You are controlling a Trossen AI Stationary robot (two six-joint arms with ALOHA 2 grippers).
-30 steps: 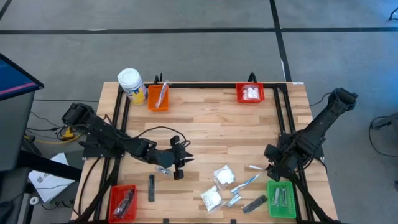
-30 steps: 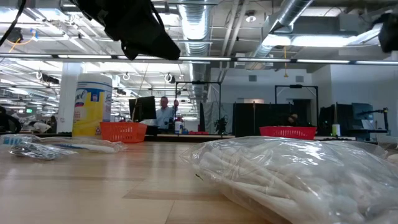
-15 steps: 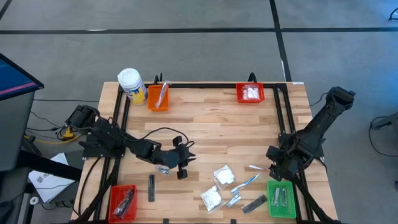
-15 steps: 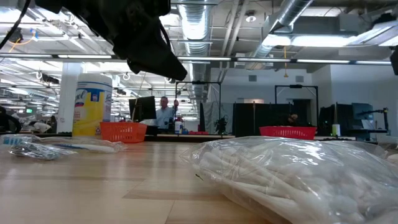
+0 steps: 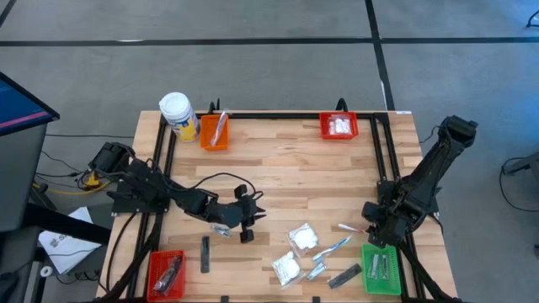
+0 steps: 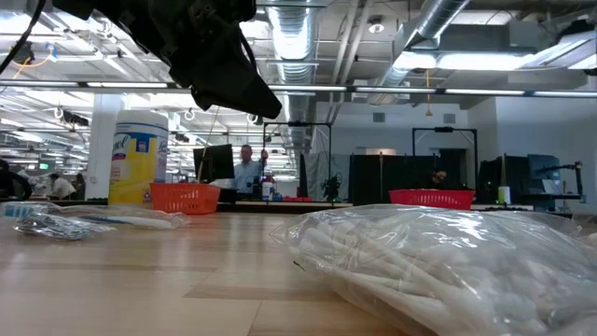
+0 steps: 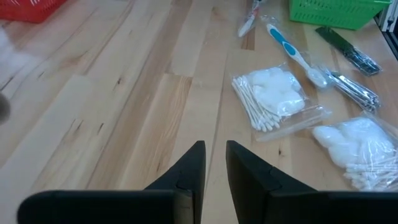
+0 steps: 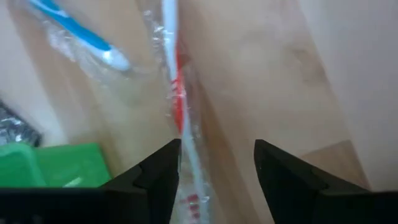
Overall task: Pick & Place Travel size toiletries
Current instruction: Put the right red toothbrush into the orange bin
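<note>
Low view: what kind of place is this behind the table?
Probably an open industrial lab or workshop: exposed ceiling ducts, a person at a monitor, and more workstations in black frames.

Two white packets, two loose toothbrushes, two dark bars, four bins.
</note>
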